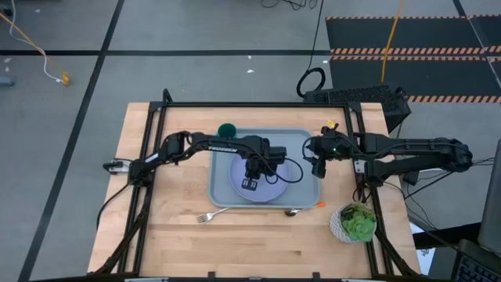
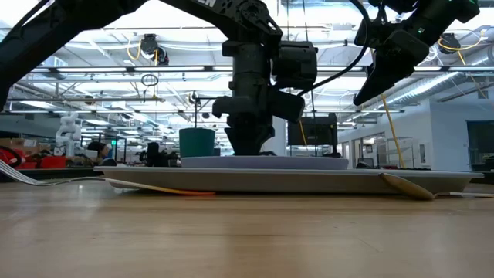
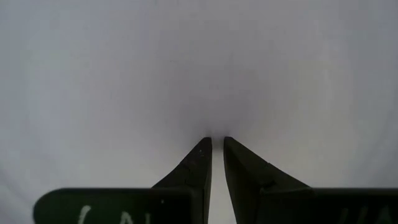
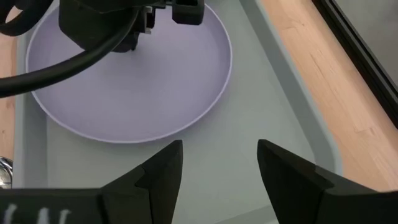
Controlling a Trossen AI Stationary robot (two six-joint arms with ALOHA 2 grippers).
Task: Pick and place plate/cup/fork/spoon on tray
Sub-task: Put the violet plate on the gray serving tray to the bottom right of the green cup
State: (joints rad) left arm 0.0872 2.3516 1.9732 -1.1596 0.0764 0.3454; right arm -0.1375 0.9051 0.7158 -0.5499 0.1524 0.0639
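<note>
High view: plate (image 1: 270,188) & cup (image 1: 227,130) already on tray (image 1: 301,137), fork (image 1: 210,215) & spoon (image 1: 301,210) left on desk (image 1: 172,243) by tray's near edge; wrist views: left tool (image 3: 217,144) pinched closed on plate, right tool (image 4: 217,155) open over tray.

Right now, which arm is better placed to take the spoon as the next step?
Probably the right. The right gripper hangs open above the tray's edge, near the spoon on the table. The left gripper is pressed down on the plate.
</note>
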